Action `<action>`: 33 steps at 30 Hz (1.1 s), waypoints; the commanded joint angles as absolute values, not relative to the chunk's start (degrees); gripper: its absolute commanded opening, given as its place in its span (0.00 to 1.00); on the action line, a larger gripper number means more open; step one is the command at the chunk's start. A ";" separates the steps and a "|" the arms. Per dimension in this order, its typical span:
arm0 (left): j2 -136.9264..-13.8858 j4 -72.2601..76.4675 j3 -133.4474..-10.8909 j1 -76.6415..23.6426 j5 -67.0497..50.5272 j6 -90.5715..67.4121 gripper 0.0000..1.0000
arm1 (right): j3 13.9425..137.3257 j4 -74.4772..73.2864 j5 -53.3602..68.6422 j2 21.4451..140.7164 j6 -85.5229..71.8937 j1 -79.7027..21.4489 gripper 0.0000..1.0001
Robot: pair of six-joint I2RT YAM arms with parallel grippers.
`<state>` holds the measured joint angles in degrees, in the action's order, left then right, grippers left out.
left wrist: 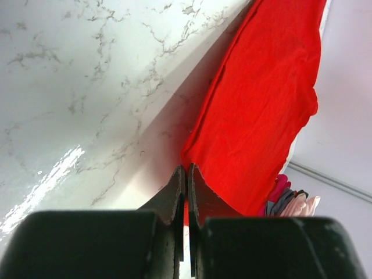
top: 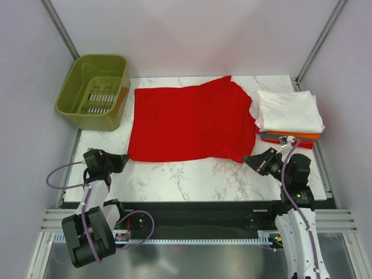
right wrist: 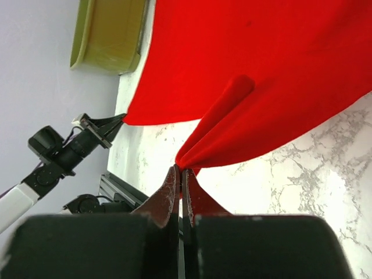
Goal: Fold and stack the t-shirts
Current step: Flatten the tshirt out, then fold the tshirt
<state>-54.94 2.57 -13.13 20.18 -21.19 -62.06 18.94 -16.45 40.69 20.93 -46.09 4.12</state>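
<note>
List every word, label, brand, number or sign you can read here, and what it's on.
None can be read.
red t-shirt: plain, no print.
folded stack: no print showing.
olive basket: orange patch on its side, too small to read.

Bright, even light, soft shadows, one glare streak on the table (left wrist: 55, 168).

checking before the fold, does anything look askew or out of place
The bright red cloth t-shirt lies crooked: its sleeve bunches against the white-topped stack of folded cloth shirts, and a ridge puckers where the right fingers pinch its near edge. Nothing spilled or damaged.
</note>
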 commanded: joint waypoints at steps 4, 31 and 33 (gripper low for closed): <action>-50.37 1.76 -13.18 20.48 -21.10 -61.61 0.02 | 24.95 -15.56 35.17 28.46 -40.96 3.78 0.00; -73.64 -1.06 -33.39 9.67 -4.75 -76.81 0.02 | 65.37 -4.57 31.11 83.13 -35.60 3.69 0.00; -74.79 -1.06 -34.79 9.67 -4.57 -77.60 0.02 | 68.10 -6.15 31.81 86.74 -34.90 3.69 0.00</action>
